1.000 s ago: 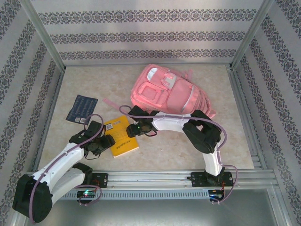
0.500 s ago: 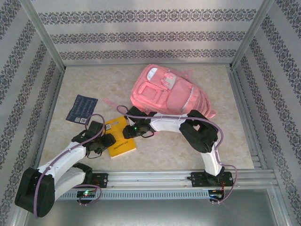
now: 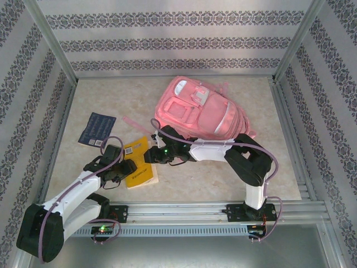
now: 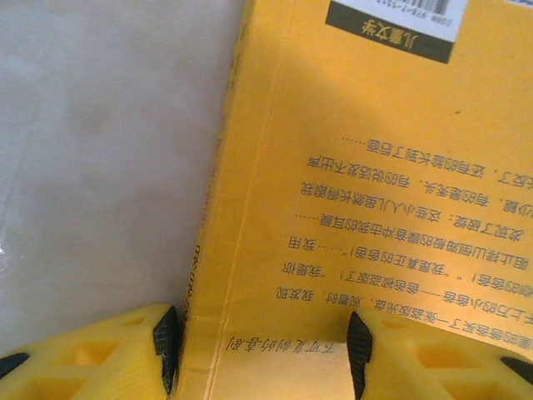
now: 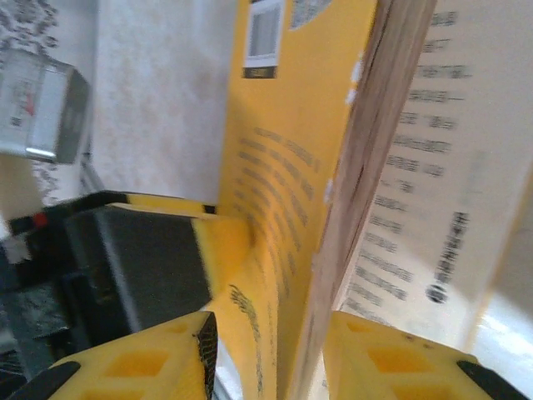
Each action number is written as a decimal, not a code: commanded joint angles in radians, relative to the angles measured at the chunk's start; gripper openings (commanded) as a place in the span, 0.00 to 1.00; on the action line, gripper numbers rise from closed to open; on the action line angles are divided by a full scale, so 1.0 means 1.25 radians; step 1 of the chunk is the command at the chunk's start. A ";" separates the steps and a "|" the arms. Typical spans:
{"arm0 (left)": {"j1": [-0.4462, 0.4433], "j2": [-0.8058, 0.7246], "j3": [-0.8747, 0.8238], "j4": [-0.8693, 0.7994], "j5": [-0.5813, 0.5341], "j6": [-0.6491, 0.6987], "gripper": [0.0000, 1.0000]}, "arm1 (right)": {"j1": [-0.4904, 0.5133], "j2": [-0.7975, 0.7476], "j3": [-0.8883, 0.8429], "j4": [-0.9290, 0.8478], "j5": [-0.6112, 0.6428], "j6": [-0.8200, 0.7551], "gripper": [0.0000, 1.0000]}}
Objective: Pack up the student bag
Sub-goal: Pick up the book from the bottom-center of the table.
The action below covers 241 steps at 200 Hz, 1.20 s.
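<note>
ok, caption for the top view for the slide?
Left gripper and right gripper at the book, bag beyond.

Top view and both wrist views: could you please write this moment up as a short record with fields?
bag: pink, lying at the back of the table, right of centre
book: yellow, in front of the bag, between the two arms
booklet: dark blue, flat at the left, apart from both arms
left jaws: apart, straddling the book's spine edge
right jaws: part open, straddling the book's page edge
packing: book not yet in the bag
</note>
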 commanded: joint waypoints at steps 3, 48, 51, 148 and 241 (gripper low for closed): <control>-0.001 -0.013 -0.010 0.050 0.115 0.005 0.56 | 0.009 0.036 -0.015 0.144 -0.082 0.083 0.39; 0.000 -0.063 0.011 -0.011 0.109 0.010 0.56 | 0.001 0.067 -0.031 0.117 -0.026 0.072 0.28; -0.001 -0.066 0.015 -0.017 0.107 0.011 0.56 | 0.000 0.066 -0.035 0.117 -0.023 0.071 0.27; 0.001 -0.136 0.107 -0.190 0.062 0.026 0.67 | -0.050 -0.112 -0.153 0.133 0.008 0.061 0.02; 0.009 -0.104 0.225 -0.124 0.186 0.088 0.86 | -0.086 -0.367 -0.218 0.171 -0.041 0.132 0.02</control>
